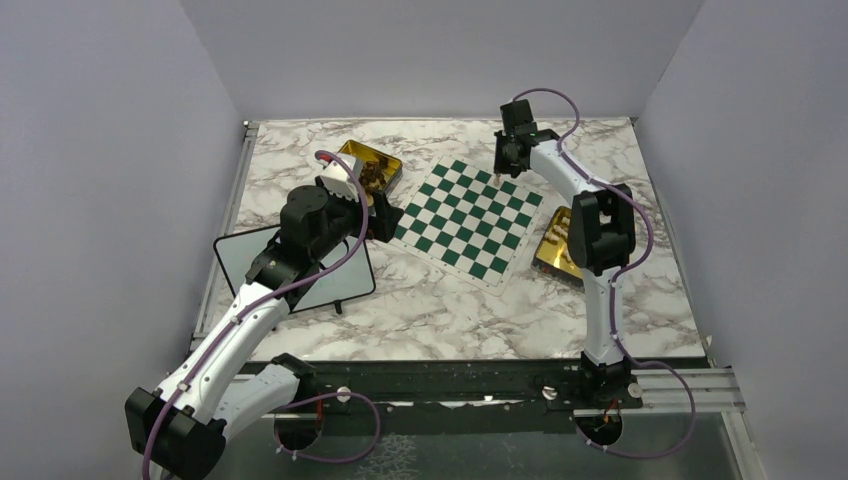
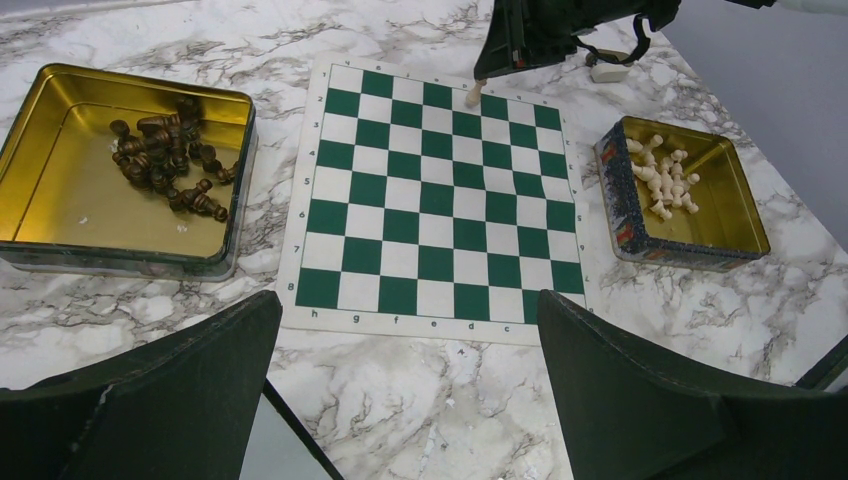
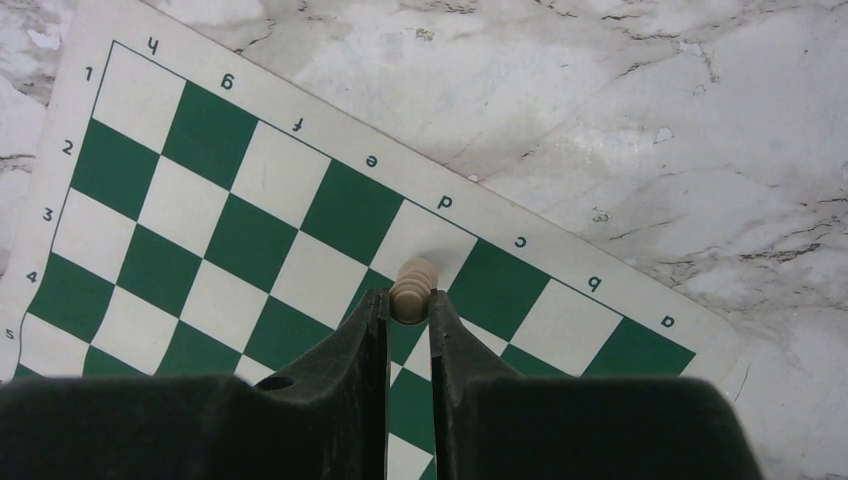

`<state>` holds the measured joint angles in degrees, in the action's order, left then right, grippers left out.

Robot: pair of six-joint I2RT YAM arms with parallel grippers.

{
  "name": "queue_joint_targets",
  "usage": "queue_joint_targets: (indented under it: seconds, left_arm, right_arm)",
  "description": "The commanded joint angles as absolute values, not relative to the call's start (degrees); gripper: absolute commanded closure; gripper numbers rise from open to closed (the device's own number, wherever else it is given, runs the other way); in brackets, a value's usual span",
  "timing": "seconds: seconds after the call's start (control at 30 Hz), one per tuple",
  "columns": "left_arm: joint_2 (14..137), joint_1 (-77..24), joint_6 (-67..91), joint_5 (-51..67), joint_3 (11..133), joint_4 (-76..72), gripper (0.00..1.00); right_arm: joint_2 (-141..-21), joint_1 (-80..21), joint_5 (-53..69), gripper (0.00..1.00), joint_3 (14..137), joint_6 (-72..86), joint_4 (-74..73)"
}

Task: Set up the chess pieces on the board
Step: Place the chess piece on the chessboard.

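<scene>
The green and white board (image 1: 465, 215) lies in the middle of the table with no pieces standing on it. My right gripper (image 3: 408, 303) is shut on a pale beige chess piece (image 3: 414, 283), held over the board (image 3: 250, 240) by the d-file squares at the row 1 edge. I cannot tell whether the piece touches the board. It also shows in the left wrist view (image 2: 475, 96). My left gripper (image 2: 408, 305) is open and empty, just off the board's row 8 edge (image 2: 400, 325). Dark pieces (image 2: 165, 165) and pale pieces (image 2: 665, 180) lie in two tins.
A gold tin (image 2: 60, 200) holds the dark pieces left of the board. A second tin (image 2: 735, 215) with the pale ones is on its right, partly hidden by the right arm in the top view (image 1: 553, 255). A black-framed whiteboard (image 1: 330, 285) lies under the left arm.
</scene>
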<state>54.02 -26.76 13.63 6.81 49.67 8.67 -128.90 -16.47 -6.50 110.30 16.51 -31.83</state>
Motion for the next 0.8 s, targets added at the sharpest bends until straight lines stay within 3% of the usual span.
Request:
queue_joint_targets:
  seconds: [0.0, 0.57, 0.77]
  left_arm:
    - [53.6, -27.0, 13.2, 5.9, 49.0, 7.3, 0.01]
    - [53.8, -27.1, 13.1, 5.9, 49.0, 7.4, 0.01]
    - [53.7, -27.1, 13.0, 5.7, 49.0, 7.5, 0.01]
  right_arm:
    - [-130.4, -16.8, -6.1, 0.84, 110.9, 16.3, -30.4]
    - [-131.7, -16.8, -6.4, 0.82, 109.7, 15.7, -29.7]
    - [-131.7, -16.8, -6.4, 0.70, 109.7, 15.6, -30.0]
